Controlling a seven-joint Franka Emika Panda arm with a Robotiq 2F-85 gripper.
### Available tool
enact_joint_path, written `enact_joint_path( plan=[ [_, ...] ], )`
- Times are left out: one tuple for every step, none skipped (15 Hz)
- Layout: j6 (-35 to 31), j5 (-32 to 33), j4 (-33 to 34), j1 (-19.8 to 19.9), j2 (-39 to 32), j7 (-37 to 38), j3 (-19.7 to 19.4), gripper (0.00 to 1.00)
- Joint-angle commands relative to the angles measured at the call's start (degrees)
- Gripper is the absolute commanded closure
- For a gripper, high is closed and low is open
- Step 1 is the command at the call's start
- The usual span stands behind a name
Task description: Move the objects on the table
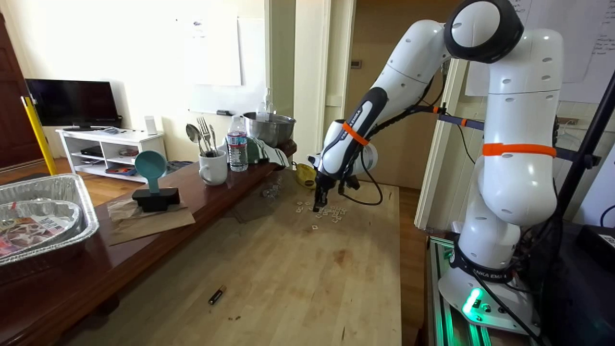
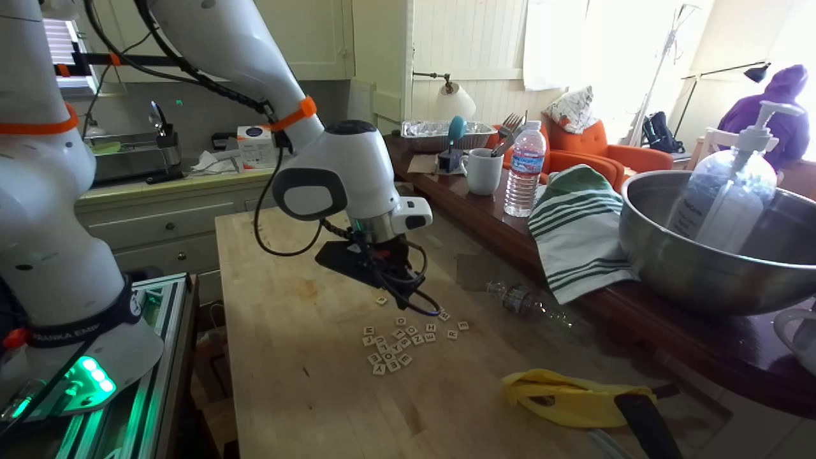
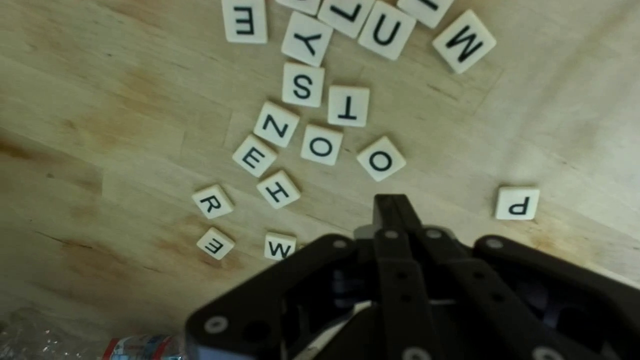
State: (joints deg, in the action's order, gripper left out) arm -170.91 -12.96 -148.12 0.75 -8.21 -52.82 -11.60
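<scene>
— Largest first, please; where's the table (image 1: pixel 288 274)?

— I have it in both exterior views, its wood-grain top stretching between the dark ledge (image 1: pixel 110 266) and the base of my arm (image 1: pixel 521 120); the arm reaches in over the robot-side long edge.

— And the gripper (image 3: pixel 391 200)?

— Pointing down at the worktop, toward one short end; I see it closed, the two fingertips (image 3: pixel 384 210) meeting; whether they touch anything below, I can't tell.

— What lies near the edges?

— A yellow bundle (image 2: pixel 580 405) by the corner where that short end meets the ledge-side edge; then a clear plastic bottle (image 2: pixel 523 299), on its side along the ledge-side edge.

— Anything smaller?

— A battery (image 1: pixel 217 294), nearer the ledge-side edge than the robot-side one and well apart from the rest; smallest, the letter tiles (image 3: pixel 322 145), strewn between the long edges toward that same short end; in my wrist view a tile marked O (image 3: pixel 381 158) shows just beside the fingertips, and a tile marked P (image 3: pixel 518 203) sits apart from the group.
</scene>
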Motion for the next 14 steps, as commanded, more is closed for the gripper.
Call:
enact_joint_path(
  plan=[
    [-2.9,0.1,1.0,0.6,-3.2,-1.3,0.0,1.0],
    [-3.3,0.5,1.0,0.6,-3.7,-1.3,-0.2,1.0],
    [-3.5,0.6,1.0,0.7,-3.9,-1.5,-0.2,1.0],
    [-3.8,0.6,0.9,0.8,-4.2,-1.7,-0.2,1.0],
    [-4.1,0.5,0.9,1.0,-4.5,-1.9,-0.1,1.0],
    [-4.2,0.4,0.9,1.1,-4.7,-2.2,0.0,1.0],
    [-4.3,0.1,0.9,1.2,-4.9,-2.3,0.2,1.0],
    [-4.4,-0.4,1.0,1.4,-5.1,-2.1,0.5,1.0],
    [-4.4,-1.1,1.0,1.7,-5.2,-2.2,1.1,1.0],
    [-4.0,-1.1,1.0,1.4,-5.3,-1.7,1.0,1.0],
    [-3.6,-1.3,1.0,1.4,-5.3,-1.6,1.2,1.0],
    [-3.2,-1.2,1.0,1.0,-5.4,-0.9,1.0,1.0],
    [-2.2,-1.6,1.0,1.0,-5.2,-0.6,1.4,1.0],
    [-1.7,-1.5,0.9,0.5,-5.2,0.3,1.1,1.0]
  ],
)
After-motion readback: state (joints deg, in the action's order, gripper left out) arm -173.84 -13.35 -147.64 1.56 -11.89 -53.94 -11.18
